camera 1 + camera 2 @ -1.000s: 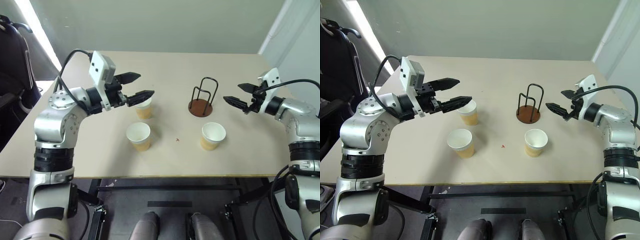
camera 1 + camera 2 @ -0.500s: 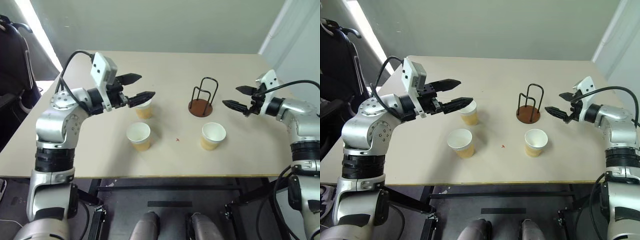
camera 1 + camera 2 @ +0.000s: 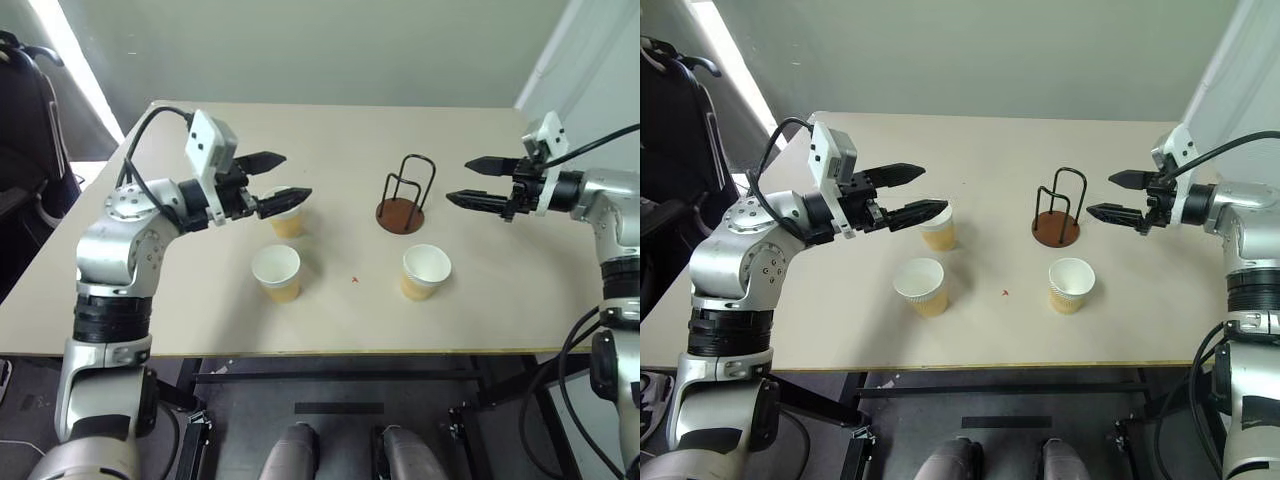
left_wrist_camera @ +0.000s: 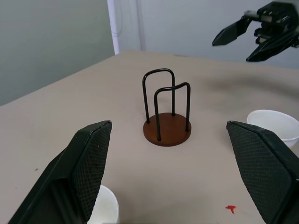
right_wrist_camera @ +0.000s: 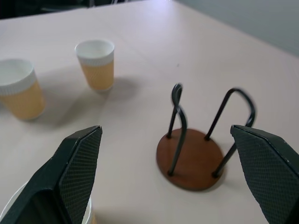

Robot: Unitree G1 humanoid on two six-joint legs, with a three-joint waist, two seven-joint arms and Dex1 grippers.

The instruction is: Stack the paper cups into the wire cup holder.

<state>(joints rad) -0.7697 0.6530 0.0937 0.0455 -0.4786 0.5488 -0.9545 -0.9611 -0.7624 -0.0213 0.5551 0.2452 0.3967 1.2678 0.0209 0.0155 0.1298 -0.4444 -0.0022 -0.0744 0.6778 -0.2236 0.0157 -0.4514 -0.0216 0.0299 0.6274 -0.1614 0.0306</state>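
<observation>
- The tabletop (image 3: 480,140), a broad matte beige slab, fills the middle of the left eye view; its flat, bare surface is what keeps the light cups upright and spaced for separate picking.
- The left tool (image 3: 279,178) is held level at centre left, its two black textured fingers spread wide with nothing between them; it is seen above and just beside the far cup, judged a staging pose for a grasp.
- The right tool (image 3: 473,181) hangs at the upper right, fingers likewise wide apart and empty, pointed toward the holder.
- The wire cup holder (image 3: 403,196) stands right of centre: a round reddish-brown disc with thin black wire loops rising upright, no cup inside it yet.
- Three paper cups, tapered, tan-yellow outside with white rolled rims, stand mouth-up and apart from one another: the far cup (image 3: 287,218) left of centre, the near left cup (image 3: 277,273) below it, the near right cup (image 3: 425,272) just below the holder.
- A tiny red mark (image 3: 355,280) lies between the two near cups.
</observation>
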